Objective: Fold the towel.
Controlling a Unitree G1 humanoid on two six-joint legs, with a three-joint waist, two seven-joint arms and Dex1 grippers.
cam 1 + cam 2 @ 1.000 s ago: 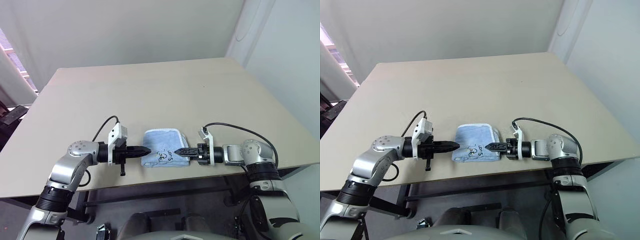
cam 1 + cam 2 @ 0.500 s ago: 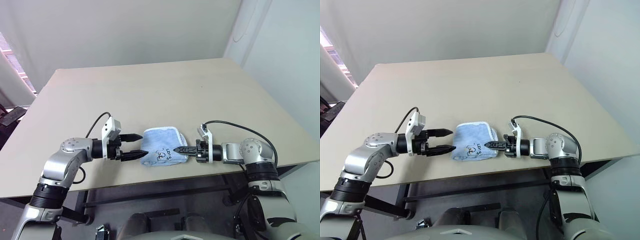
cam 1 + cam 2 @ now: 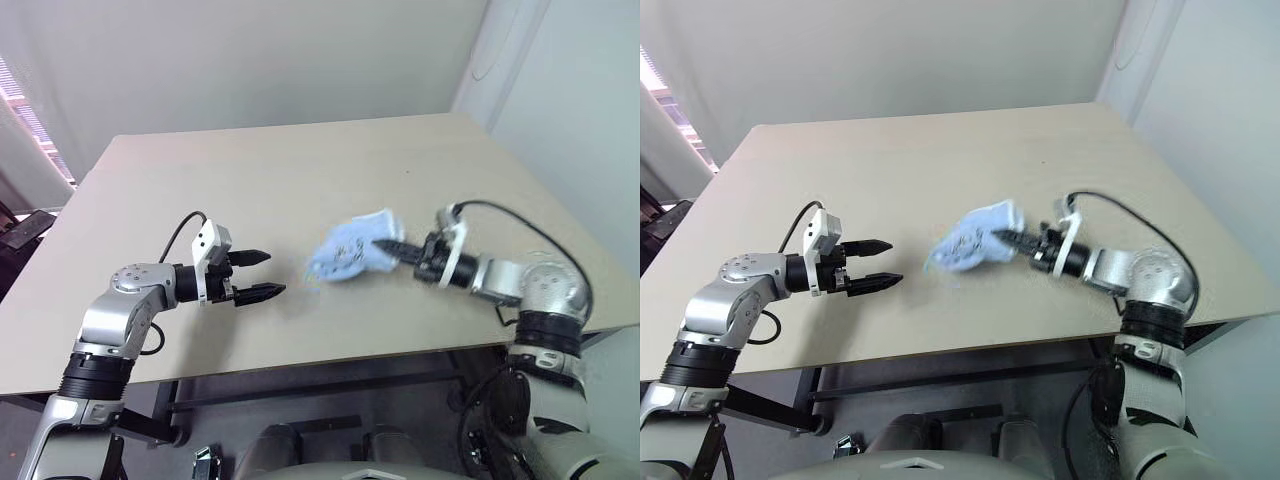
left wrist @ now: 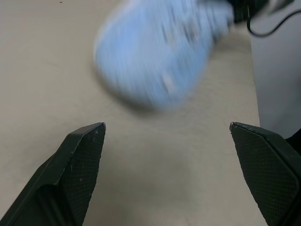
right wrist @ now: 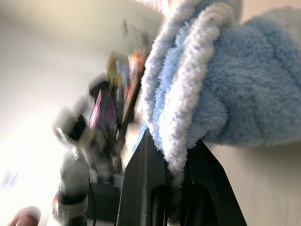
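The towel is held bunched above the table, pinched by the right gripper; its white border is seen clamped in the right wrist view. The left gripper is spread wide, empty.

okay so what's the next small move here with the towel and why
Probably carry the towel further across and lower it flat on the table: the right gripper pinches one edge and the bundle hangs lifted, while the left gripper stands open, clear of it.
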